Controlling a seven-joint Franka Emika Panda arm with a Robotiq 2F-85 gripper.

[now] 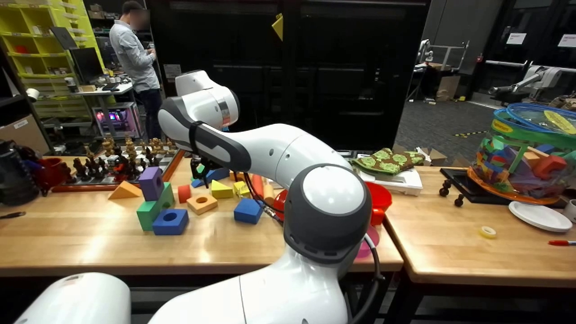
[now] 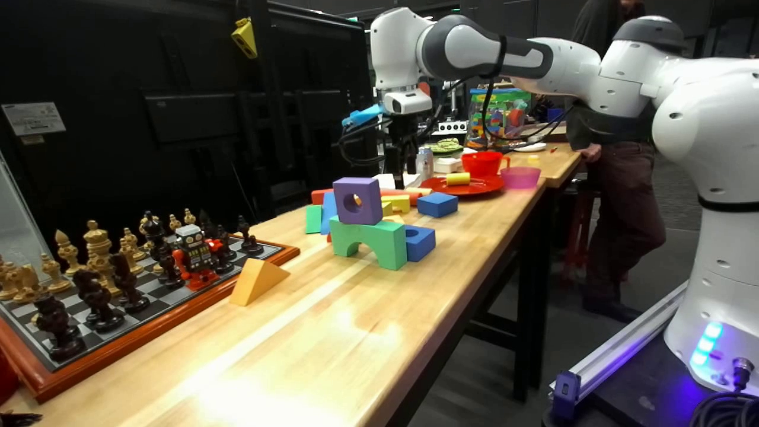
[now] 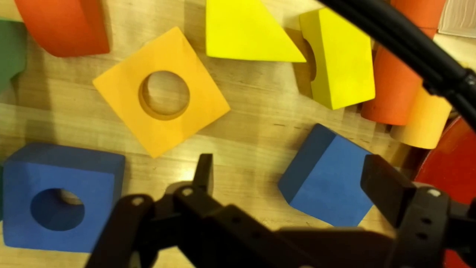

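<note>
2 fingers spread wide above the worktop. Plain blue block lies on the worktop, seen between them in the wrist view, 1 overlapping its edge. Near it: notched yellow block, yellow wedge, orange holed square. In both exterior views, purple block sits atop green arch.

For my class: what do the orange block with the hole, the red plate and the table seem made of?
Orange block: foam perhaps, possibly painted wood; matte, colour continuing inside its hole.
Red plate: probably plastic, possibly glazed ceramic; smooth, glossy sheen.
Table: likely varnished wood; striped grain, bright reflections.
</note>
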